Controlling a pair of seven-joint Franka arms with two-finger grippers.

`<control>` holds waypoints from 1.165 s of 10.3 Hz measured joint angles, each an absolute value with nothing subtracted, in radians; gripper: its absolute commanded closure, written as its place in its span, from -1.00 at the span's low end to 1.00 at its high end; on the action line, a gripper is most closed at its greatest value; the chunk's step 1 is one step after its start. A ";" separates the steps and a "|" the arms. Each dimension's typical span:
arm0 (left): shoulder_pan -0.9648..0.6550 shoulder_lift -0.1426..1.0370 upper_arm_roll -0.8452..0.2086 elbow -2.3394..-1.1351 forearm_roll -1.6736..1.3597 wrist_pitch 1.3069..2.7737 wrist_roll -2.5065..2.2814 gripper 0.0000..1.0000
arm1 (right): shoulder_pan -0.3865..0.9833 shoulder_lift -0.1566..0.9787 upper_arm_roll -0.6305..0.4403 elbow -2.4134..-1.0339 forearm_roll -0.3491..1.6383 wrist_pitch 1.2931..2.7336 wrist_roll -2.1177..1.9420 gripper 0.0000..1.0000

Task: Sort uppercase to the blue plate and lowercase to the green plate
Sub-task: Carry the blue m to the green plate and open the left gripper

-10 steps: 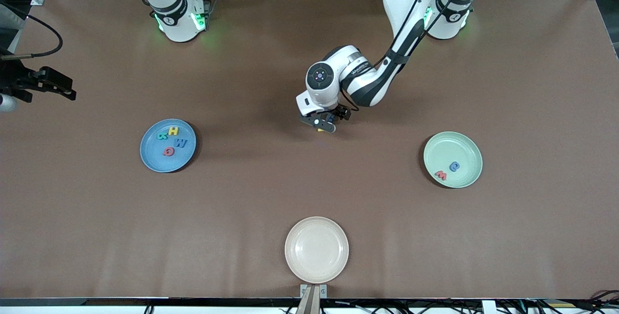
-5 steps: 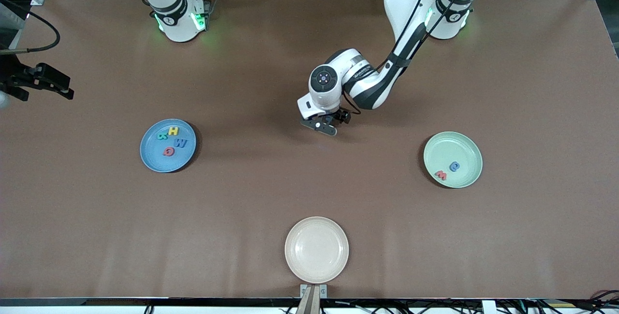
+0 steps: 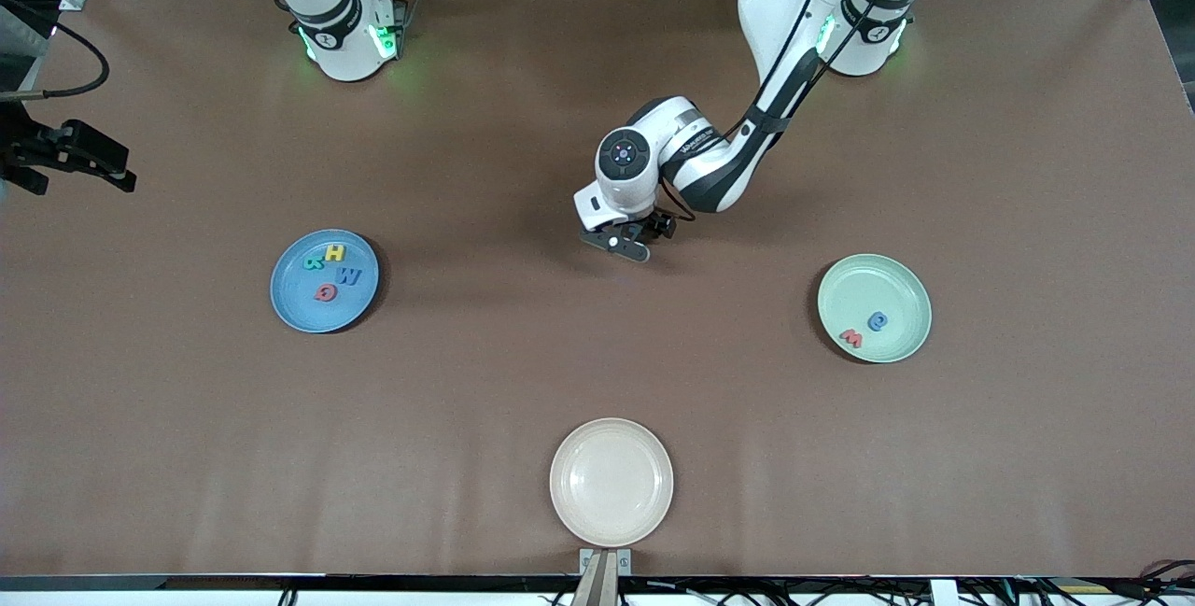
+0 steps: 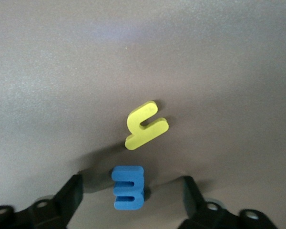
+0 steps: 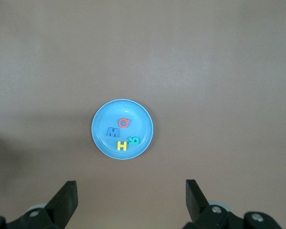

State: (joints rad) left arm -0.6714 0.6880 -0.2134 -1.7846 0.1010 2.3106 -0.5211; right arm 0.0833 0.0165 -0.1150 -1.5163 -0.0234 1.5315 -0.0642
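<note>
We find the blue m [image 4: 128, 187] lying flat on the brown table [image 3: 485, 382], squarely between the fingers [image 4: 69, 195] of the left gripper [image 4: 131, 193]. Its long axis runs across the line from finger to finger, and its legs point toward one finger. The jaws stand wide, with a clear gap on each side of the letter, so we see nothing gripped. The yellow h [image 4: 145, 125] lies flat just beside the m, apart from it and tilted.

In the front view, the left gripper [image 3: 624, 242] sits at twelve o'clock from the cream plate [image 3: 611, 531] and hides both letters. From it, the blue plate [image 3: 289, 307] lies at about nine o'clock, holding four capitals. The green plate [image 3: 901, 284] lies at roughly three o'clock, with the red m [image 3: 850, 337] and a blue round letter [image 3: 878, 320]. The right gripper [image 5: 131, 200] waits high above the blue plate, jaws spread and empty.
</note>
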 measured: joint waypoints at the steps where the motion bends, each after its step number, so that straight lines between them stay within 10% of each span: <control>1: -0.673 0.685 -0.216 -1.783 0.100 2.311 -0.541 1.00 | 0.083 0.016 -0.115 -1.516 -0.023 1.531 -0.064 -1.00; 12: -0.599 0.631 -0.152 -1.768 0.100 2.267 -0.747 1.00 | 0.084 0.017 -0.112 -1.505 -0.023 1.521 -0.064 -1.00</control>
